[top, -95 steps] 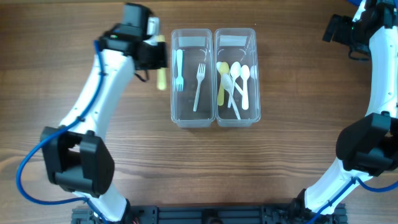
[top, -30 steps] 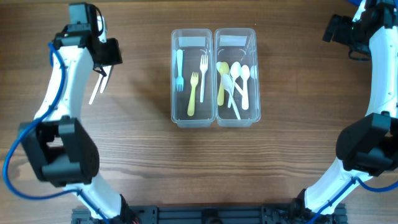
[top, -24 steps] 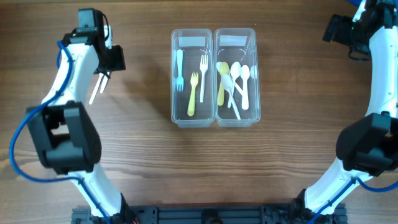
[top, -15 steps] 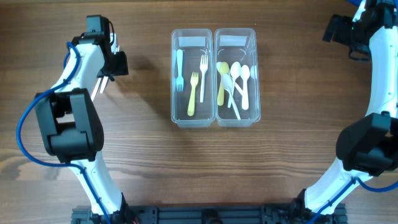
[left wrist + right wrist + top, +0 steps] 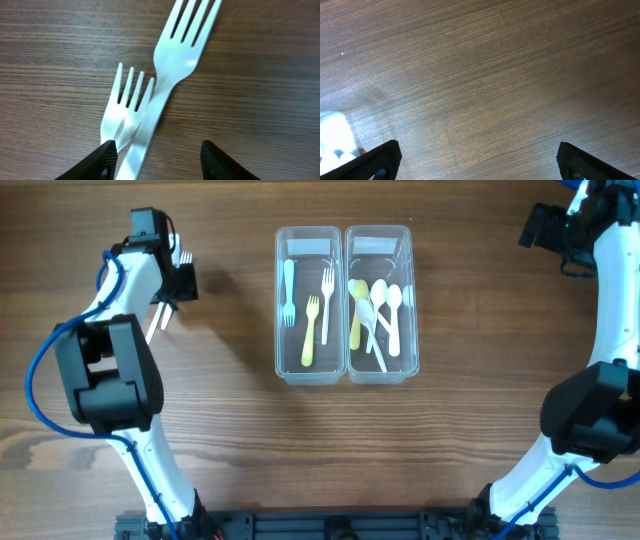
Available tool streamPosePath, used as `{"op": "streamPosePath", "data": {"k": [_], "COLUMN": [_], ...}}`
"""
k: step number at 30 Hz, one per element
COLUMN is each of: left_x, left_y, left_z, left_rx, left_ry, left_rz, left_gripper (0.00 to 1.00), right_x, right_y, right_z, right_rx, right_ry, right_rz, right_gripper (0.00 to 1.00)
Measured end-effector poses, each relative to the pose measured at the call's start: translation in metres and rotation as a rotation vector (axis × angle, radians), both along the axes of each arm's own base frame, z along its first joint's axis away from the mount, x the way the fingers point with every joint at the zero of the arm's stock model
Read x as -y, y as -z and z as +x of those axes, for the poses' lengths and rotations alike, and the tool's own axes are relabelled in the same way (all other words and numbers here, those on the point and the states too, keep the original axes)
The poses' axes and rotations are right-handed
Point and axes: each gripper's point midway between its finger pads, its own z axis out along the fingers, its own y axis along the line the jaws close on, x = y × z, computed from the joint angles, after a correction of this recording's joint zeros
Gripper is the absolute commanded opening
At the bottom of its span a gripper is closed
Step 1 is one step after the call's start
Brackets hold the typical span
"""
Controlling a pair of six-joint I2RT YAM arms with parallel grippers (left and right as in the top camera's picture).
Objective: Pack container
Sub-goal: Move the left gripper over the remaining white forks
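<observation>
Two white plastic forks lie crossed on the wood, a large fork (image 5: 185,55) over a small fork (image 5: 125,110). My left gripper (image 5: 160,160) stands open just above them, and their handles run down between its fingers, close to the left one. Overhead, that gripper (image 5: 178,280) is at the far left, with fork tines (image 5: 185,256) and a handle (image 5: 155,325) showing beside it. The left container (image 5: 310,365) holds a blue, a white and a yellow fork. The right container (image 5: 378,370) holds several spoons. My right gripper (image 5: 480,162) is open over bare wood at the far right corner (image 5: 545,225).
The two clear containers stand side by side at the table's centre back. The right arm (image 5: 610,290) runs along the right edge. A pale corner of a container (image 5: 335,132) shows at the left in the right wrist view.
The yellow fork that my left gripper held by the left container now lies inside it. The left gripper has swung to the far left over the white forks. The right arm is still.
</observation>
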Motion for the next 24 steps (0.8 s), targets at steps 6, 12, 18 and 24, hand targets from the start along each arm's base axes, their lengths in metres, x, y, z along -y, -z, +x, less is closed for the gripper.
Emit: {"op": "streamPosePath", "data": {"k": [6, 12, 18, 24], "left_x": [-0.0026, -0.0026, 0.0004, 0.0070], "left_y": [0.0020, 0.0022, 0.0031, 0.0044], "left_z": [0.0061, 0.0059, 0.0043, 0.0021], "left_rx": [0.017, 0.015, 0.009, 0.001], "left_ry": [0.031, 0.038, 0.044, 0.055], "left_rz": [0.016, 0.018, 0.001, -0.033], "left_gripper": [0.57, 0.57, 0.56, 0.57], "right_x": [0.0000, 0.0000, 0.0000, 0.0000], "right_y": [0.0000, 0.0000, 0.0000, 0.0000], "right_z": [0.0000, 0.0000, 0.0000, 0.0000], "right_rx": [0.000, 0.000, 0.000, 0.000], "right_ry": [0.000, 0.000, 0.000, 0.000], "right_rz": [0.000, 0.000, 0.000, 0.000], "right_gripper": [1.00, 1.00, 1.00, 1.00]}}
